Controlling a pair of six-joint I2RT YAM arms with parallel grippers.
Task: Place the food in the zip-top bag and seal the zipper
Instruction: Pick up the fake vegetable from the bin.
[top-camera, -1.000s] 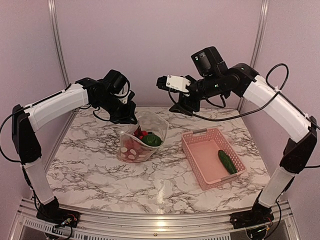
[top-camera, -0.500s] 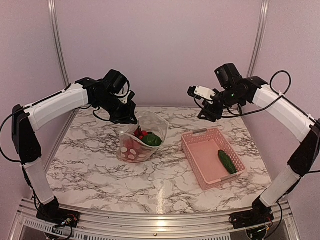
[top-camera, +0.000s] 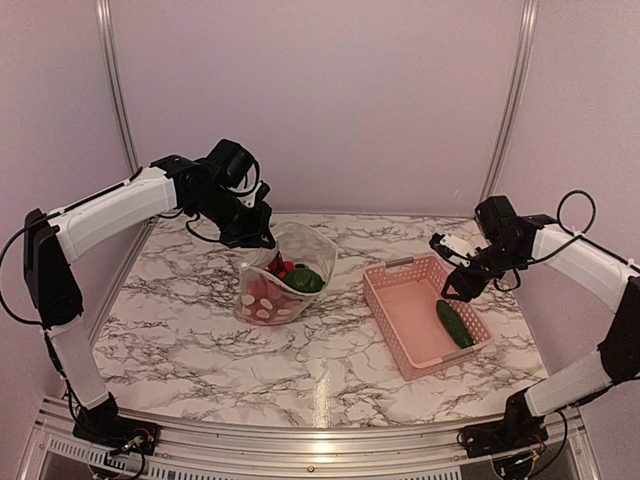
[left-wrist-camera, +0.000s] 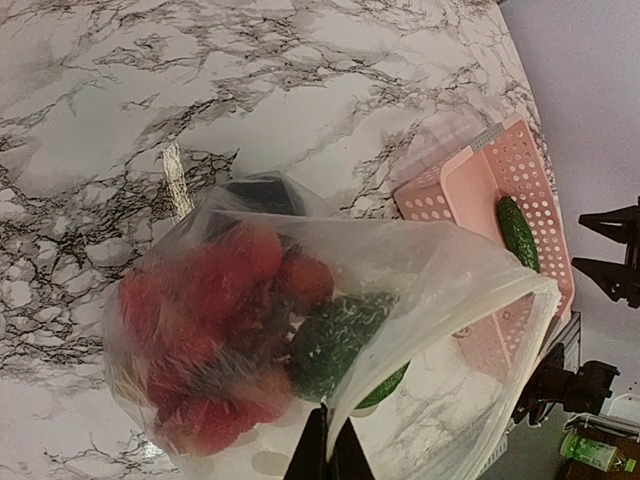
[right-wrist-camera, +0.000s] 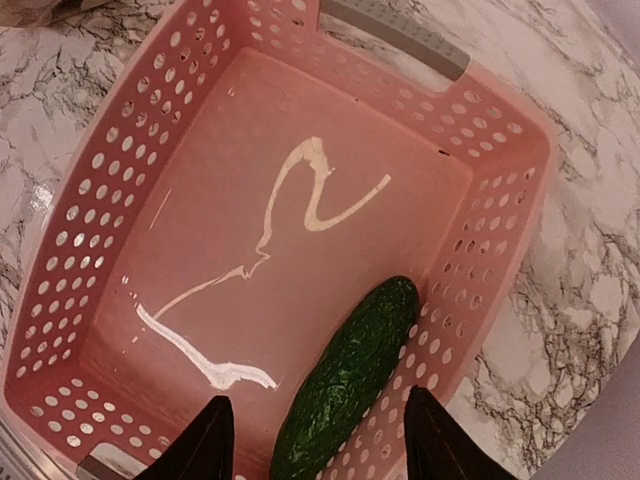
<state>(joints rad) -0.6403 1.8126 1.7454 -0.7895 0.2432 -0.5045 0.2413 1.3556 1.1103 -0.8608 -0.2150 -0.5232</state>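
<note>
The clear dotted zip-top bag (top-camera: 290, 275) stands open on the table and holds red fruit (left-wrist-camera: 200, 330) and a green vegetable (left-wrist-camera: 335, 345). My left gripper (top-camera: 258, 240) is shut on the bag's mouth edge (left-wrist-camera: 345, 425) and holds it up; the zipper strip is hard to make out. A green cucumber (top-camera: 454, 323) lies in the pink basket (top-camera: 390, 290) against its right wall, and shows in the right wrist view (right-wrist-camera: 350, 380) too. My right gripper (top-camera: 455, 285) is open above the basket, its fingers (right-wrist-camera: 205, 440) spread to either side of the cucumber.
The pink basket (right-wrist-camera: 480, 120) sits right of centre, holding nothing but the cucumber. Marble tabletop (top-camera: 200, 340) lies around bag and basket. Purple walls and metal posts enclose the back and sides.
My right arm has swung from high over the back of the table to the right and down over the basket. The left arm and the bag have not moved.
</note>
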